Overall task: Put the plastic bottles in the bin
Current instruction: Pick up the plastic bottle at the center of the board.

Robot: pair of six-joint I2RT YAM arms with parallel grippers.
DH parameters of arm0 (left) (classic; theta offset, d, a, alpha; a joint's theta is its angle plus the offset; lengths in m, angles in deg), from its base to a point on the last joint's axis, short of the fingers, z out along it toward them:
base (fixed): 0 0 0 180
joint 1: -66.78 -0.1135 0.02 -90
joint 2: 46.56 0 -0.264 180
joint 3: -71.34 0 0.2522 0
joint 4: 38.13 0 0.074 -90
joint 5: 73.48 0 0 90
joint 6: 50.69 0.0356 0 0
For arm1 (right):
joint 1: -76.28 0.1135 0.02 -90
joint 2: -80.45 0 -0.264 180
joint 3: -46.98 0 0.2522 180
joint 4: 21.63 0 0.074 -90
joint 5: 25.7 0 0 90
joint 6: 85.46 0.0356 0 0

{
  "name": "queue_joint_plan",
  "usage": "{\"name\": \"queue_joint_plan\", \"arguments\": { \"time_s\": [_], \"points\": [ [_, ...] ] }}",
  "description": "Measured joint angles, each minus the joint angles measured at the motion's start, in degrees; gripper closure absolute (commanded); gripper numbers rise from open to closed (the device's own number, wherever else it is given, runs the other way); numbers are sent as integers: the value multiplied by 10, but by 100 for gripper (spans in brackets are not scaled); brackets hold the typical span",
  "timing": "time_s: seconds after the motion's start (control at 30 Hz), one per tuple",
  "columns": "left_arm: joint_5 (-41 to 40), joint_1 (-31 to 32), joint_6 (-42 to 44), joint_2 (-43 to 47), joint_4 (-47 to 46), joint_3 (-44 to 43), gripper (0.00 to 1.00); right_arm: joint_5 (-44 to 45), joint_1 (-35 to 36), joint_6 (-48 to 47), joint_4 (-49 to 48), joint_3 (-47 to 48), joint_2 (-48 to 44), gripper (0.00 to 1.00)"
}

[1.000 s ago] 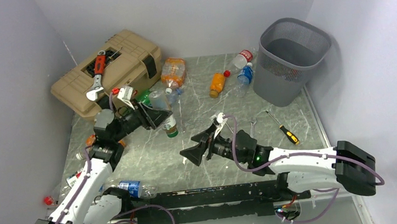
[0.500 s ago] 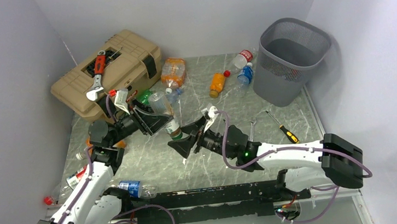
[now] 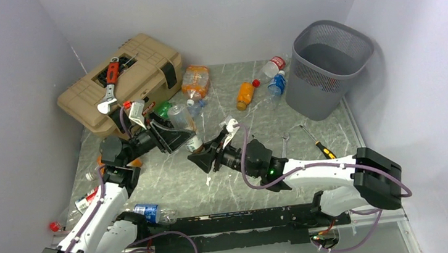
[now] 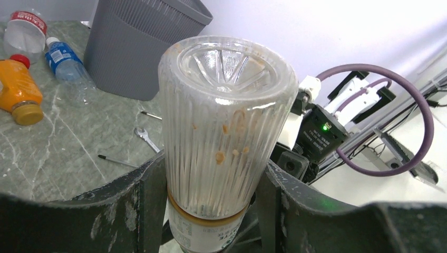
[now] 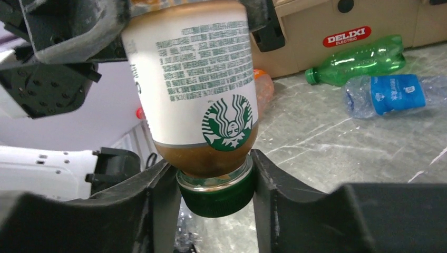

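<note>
Here, the tan toolbox (image 3: 136, 73) sits behind the left gripper (image 3: 178, 137), at the far left of the tabletop (image 3: 171, 181). The left gripper is partly closed and grips the coffee bottle (image 4: 226, 121) around its ribbed clear body. It holds the bottle above the tabletop, tilted, with the cap end toward the right gripper (image 5: 215, 182). The right gripper is just to the right of the left one, and its two fingers press the green cap (image 5: 216, 199) of the same bottle from both sides. Behind the right gripper and to its right, an orange bottle (image 3: 244, 95), a blue-labelled bottle (image 3: 276, 84) and a red-labelled bottle (image 3: 273, 66) lie on the tabletop, near the bin (image 3: 320, 92). The bin stands upright, well apart from both grippers, far to their right and behind them. A screwdriver (image 3: 319, 144) lies between the right gripper and the bin.
</note>
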Motion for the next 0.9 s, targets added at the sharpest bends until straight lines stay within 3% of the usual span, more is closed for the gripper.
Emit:
{"name": "queue_joint_plan", "arguments": {
  "time_s": [0.03,0.13,0.23,0.27,0.47,0.7,0.9],
  "points": [
    [0,0,1,0,0,0,55,-1,0,-2,1,1,1,64],
    [2,0,-2,0,-2,0,28,-1,2,-10,7,8,3,79],
    [4,0,4,2,6,0,8,-3,2,-30,17,9,1,99],
    [5,1,7,5,20,-1,1,-3,2,-42,27,10,-1,100],
    [-32,7,66,45,162,-33,1,59,12,-175,154,36,-37,100],
    [-186,12,217,134,370,-128,1,304,52,-362,299,92,-55,100],
    [-282,31,387,149,470,-197,1,462,107,-463,441,97,-89,100]
  ]
}}
